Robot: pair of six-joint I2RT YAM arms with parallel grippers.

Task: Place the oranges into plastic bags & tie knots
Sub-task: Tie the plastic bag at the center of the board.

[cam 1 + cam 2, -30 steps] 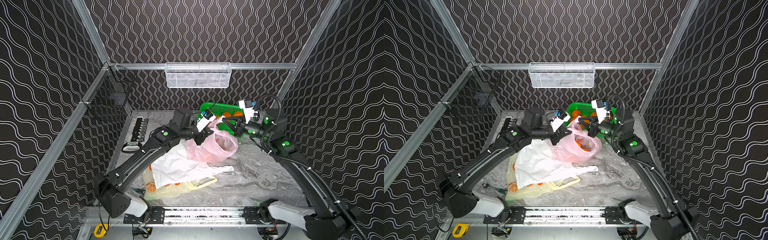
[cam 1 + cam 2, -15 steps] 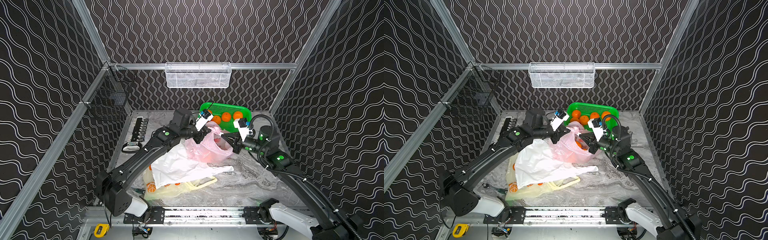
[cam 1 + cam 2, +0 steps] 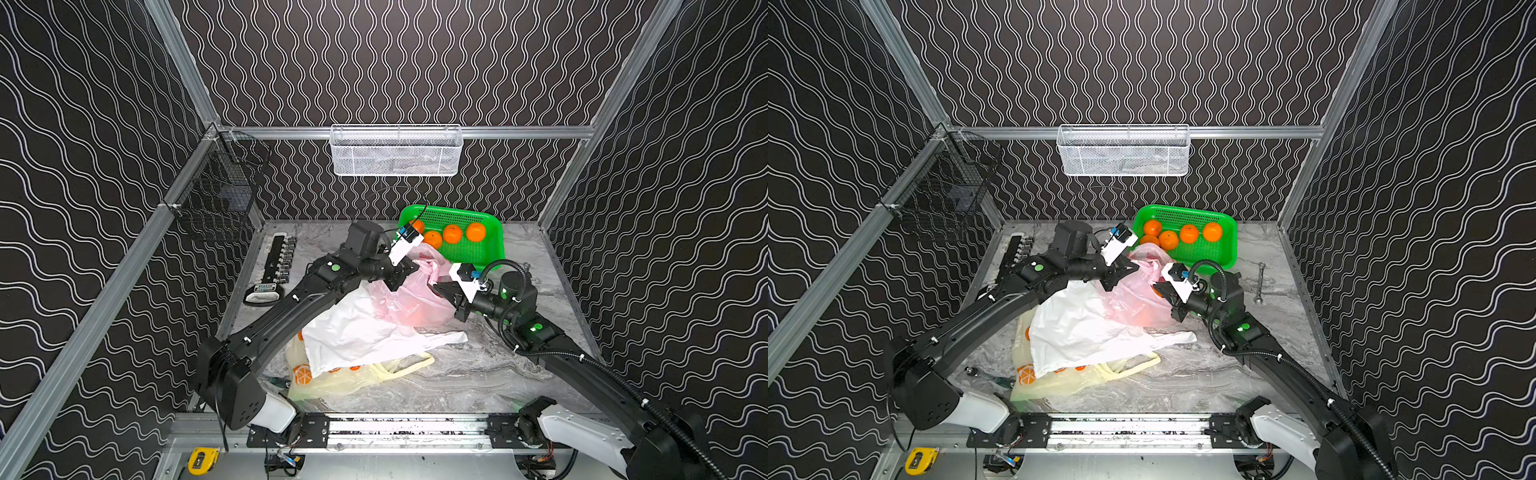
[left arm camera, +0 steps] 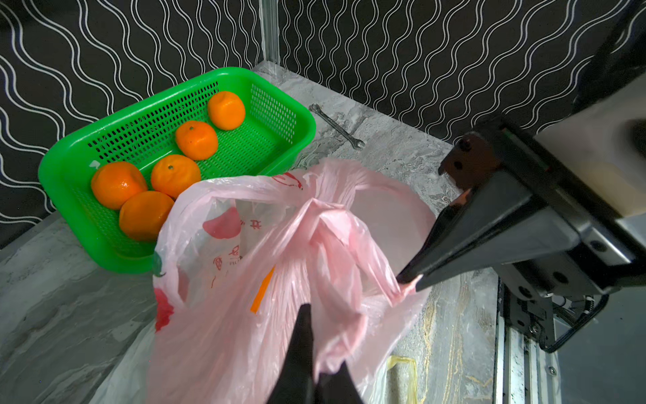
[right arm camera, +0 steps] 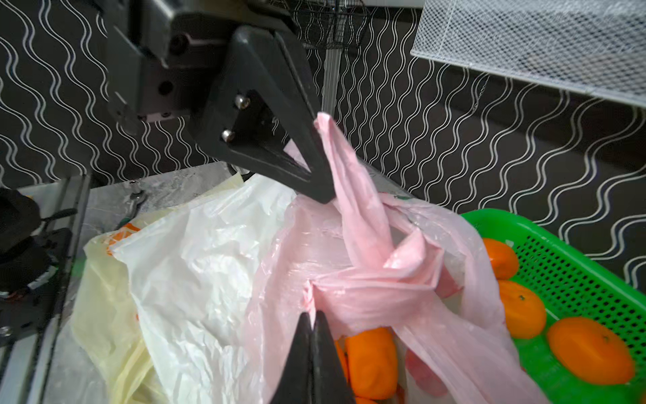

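Note:
The translucent pink plastic bag (image 3: 415, 299) with red prints lies mid-table, and oranges (image 5: 370, 360) show inside it. Its two handles cross over the mouth. My left gripper (image 3: 409, 272) is shut on one handle, seen close in the left wrist view (image 4: 321, 363). My right gripper (image 3: 436, 286) is shut on the other handle at the bag's right side (image 5: 311, 314). The two grippers sit close, facing each other. Several loose oranges (image 3: 452, 234) rest in the green basket (image 3: 494, 241) behind the bag. A white bag (image 3: 353, 332) overlaps a pale yellow bag (image 3: 332, 382) in front.
A wrench (image 3: 1259, 282) lies right of the green basket. A white mesh basket (image 3: 395, 151) hangs on the back wall and a black wire basket (image 3: 216, 199) on the left rail. A black tool strip (image 3: 276, 266) lies at the left edge.
My right gripper has come down and forward from in front of the green basket to the pink bag's right side, still shut on its handle. The left gripper has barely moved.

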